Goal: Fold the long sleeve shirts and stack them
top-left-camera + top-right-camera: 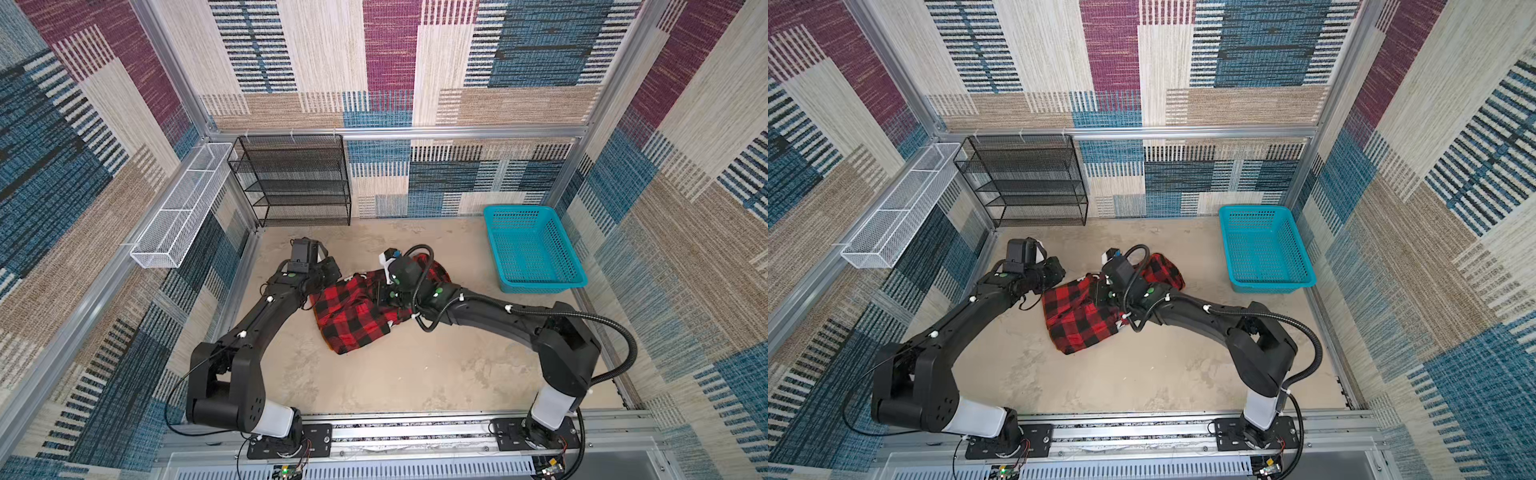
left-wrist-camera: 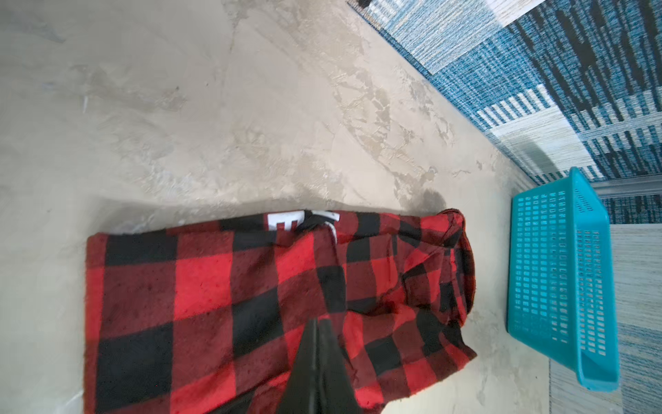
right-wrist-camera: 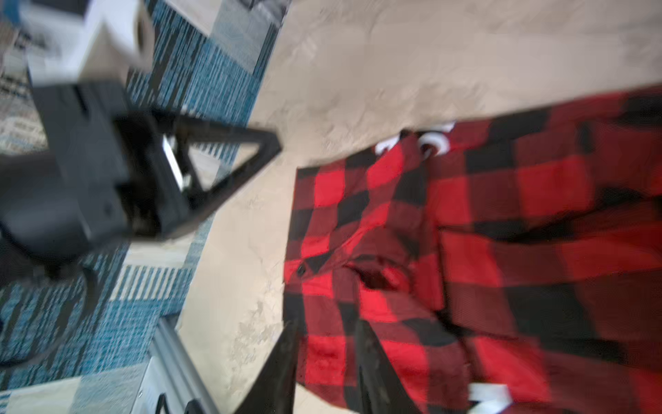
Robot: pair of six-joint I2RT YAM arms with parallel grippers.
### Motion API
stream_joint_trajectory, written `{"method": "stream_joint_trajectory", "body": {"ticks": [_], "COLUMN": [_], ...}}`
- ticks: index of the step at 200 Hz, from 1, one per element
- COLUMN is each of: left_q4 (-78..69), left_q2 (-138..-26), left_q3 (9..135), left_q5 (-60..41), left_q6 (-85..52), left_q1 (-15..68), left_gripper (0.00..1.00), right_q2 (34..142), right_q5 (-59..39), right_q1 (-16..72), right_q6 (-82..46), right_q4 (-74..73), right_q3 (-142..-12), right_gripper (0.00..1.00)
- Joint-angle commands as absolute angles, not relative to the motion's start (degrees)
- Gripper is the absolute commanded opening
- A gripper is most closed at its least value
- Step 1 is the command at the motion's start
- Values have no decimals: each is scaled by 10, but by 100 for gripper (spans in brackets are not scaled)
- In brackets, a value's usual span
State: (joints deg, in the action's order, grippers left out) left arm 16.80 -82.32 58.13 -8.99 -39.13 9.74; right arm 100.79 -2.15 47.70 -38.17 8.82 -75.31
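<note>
One long sleeve shirt [image 1: 353, 320] [image 1: 1077, 318], red-and-black check flannel, lies bunched and partly folded mid-table. White lettering [image 2: 283, 222] peeks out at one folded edge. My left gripper [image 1: 337, 273] [image 1: 1061, 268] hovers at the shirt's left end, fingers [image 2: 317, 344] pressed together and holding nothing. It shows as a shut black wedge [image 3: 274, 143] in the right wrist view, off the cloth. My right gripper [image 1: 380, 294] [image 1: 1100, 291] is well above the shirt's middle. Its jaws [image 3: 327, 333] stand apart over a shirt edge [image 3: 322, 351], with cloth visible between them.
A teal plastic basket [image 1: 515, 208] [image 1: 1252, 209] [image 2: 559, 272] sits at the back right. A black mesh shelf rack [image 1: 291, 178] stands against the back wall on the left, and a white wire tray [image 1: 178, 208] hangs on the left wall. Bare beige tabletop [image 1: 395, 374] lies in front of the shirt.
</note>
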Motion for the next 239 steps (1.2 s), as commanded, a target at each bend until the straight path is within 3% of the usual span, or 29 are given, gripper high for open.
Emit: {"method": "stream_joint_trajectory", "body": {"ticks": [1, 72, 137, 187, 224, 239], "left_q4": [171, 71, -31, -38, 0, 49], "left_q2": [-794, -830, -986, -1023, -961, -910], "left_q3": [543, 479, 490, 518, 515, 515], "left_q5": [-79, -39, -40, -59, -97, -98], "left_q6": [-441, -549, -596, -568, -540, -518], "left_q1": [110, 195, 228, 228, 228, 228], "left_gripper": [0, 0, 0, 0, 0, 9], "right_q2": [1008, 1081, 1134, 1061, 981, 953], "right_q5": [13, -41, -53, -58, 0, 10], "right_q1": [440, 358, 351, 372, 395, 395], "right_q6": [-308, -263, -309, -398, -404, -388], "right_q4": [145, 77, 53, 9, 70, 109], "right_q3": [-762, -728, -667, -556, -551, -573], "right_gripper": [31, 28, 25, 23, 26, 29]}}
